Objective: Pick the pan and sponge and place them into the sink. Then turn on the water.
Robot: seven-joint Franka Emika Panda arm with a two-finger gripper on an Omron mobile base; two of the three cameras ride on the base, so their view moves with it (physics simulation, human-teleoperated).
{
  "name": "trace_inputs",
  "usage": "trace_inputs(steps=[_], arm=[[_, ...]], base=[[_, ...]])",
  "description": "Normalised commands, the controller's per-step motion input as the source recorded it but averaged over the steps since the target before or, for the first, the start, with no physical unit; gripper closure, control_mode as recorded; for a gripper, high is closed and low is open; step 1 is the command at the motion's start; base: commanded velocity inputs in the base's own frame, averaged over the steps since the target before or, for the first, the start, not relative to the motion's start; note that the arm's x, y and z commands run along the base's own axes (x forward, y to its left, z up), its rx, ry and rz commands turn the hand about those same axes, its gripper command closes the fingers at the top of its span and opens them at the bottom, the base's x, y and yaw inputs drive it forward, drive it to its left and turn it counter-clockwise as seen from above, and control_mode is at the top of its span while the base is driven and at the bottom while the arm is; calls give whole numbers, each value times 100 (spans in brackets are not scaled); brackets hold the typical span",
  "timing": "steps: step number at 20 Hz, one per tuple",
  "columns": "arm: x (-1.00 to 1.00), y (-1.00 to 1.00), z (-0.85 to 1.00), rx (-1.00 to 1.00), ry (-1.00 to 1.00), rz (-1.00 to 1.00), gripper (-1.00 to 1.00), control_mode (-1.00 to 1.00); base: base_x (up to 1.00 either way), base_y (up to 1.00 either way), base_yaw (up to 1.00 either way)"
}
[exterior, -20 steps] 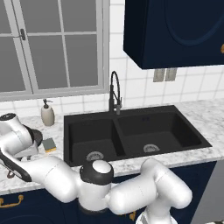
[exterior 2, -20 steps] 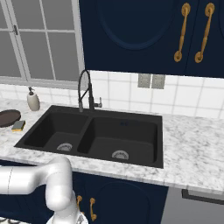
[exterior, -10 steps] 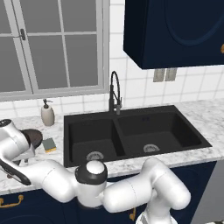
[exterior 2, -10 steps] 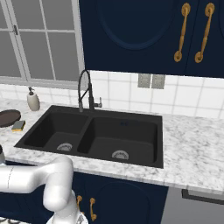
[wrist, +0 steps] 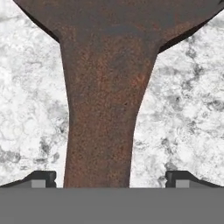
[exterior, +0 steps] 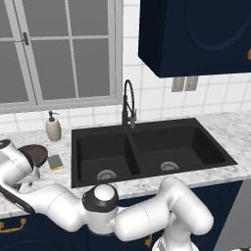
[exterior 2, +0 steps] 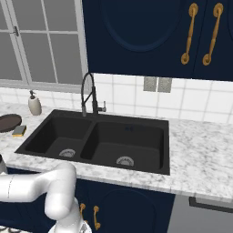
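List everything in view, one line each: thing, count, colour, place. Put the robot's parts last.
pan: 1, dark brown, counter left of sink; its handle runs between the gripper's fingertips in the hand view
sponge: 1, grey-green over yellow, beside pan
soap dispenser: 1, cream, behind sponge
sink: 1, black, two basins, in marble counter
faucet: 1, black, behind sink, no water running
window: 1, grey, above counter
cabinets: navy, gold handles
gripper: 1, open, straddling pan handle
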Motion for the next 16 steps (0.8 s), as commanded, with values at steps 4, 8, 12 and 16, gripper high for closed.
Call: trace_inputs(steps=[4, 8, 12, 16], arm=[[0, -13, -43, 0, 0, -18, 100, -100], [2, -1, -41, 0, 0, -15, 100, -100], [21, 16, -38, -2, 0, -4, 100, -100], [8, 24, -8, 0, -3, 0, 100, -100]], base=[[0, 0, 0], [0, 0, 0], [0, 0, 0], [0, 0, 0]])
